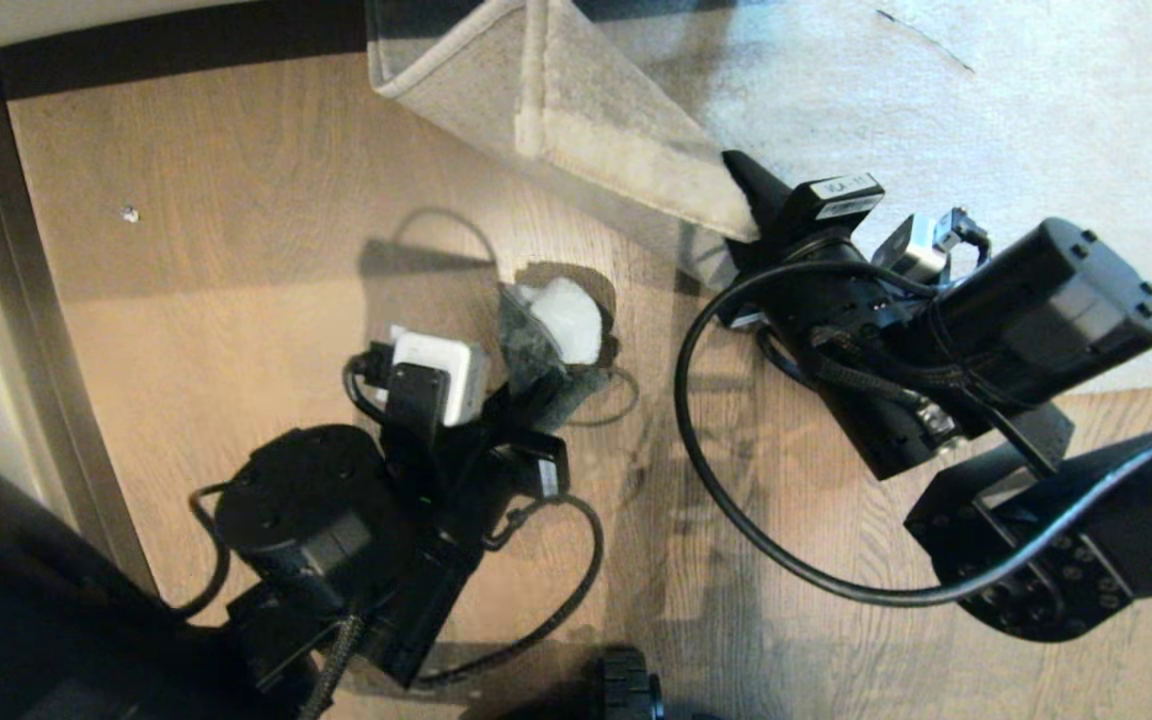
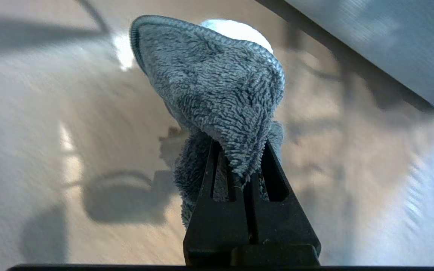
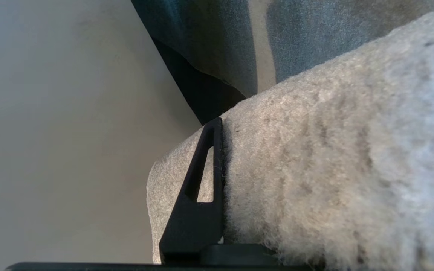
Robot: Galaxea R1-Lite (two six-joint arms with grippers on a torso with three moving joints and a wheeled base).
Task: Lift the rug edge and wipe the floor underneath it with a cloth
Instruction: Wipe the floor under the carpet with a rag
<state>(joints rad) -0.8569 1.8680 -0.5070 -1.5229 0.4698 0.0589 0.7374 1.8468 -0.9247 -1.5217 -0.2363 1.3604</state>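
head view: the right gripper (image 1: 748, 212) is pinched on the rug edge (image 1: 576, 120), holding it folded up and back at the far side so the beige backing shows. the left gripper (image 1: 526, 375) is to its left with the cloth (image 1: 556, 325) bunched up above the bare floor (image 1: 236, 300).

left wrist view: the fingers (image 2: 217, 210) are clamped tight on the cloth (image 2: 217, 82), which droops toward the planks.

right wrist view: one finger (image 3: 202, 180) is pressed against the rug pile (image 3: 315, 169), the other hidden behind it.

so i'd say we're carrying the cloth above the floor. next it probably needs the cloth brought down to the floor under the lifted flap, while the right keeps it up.
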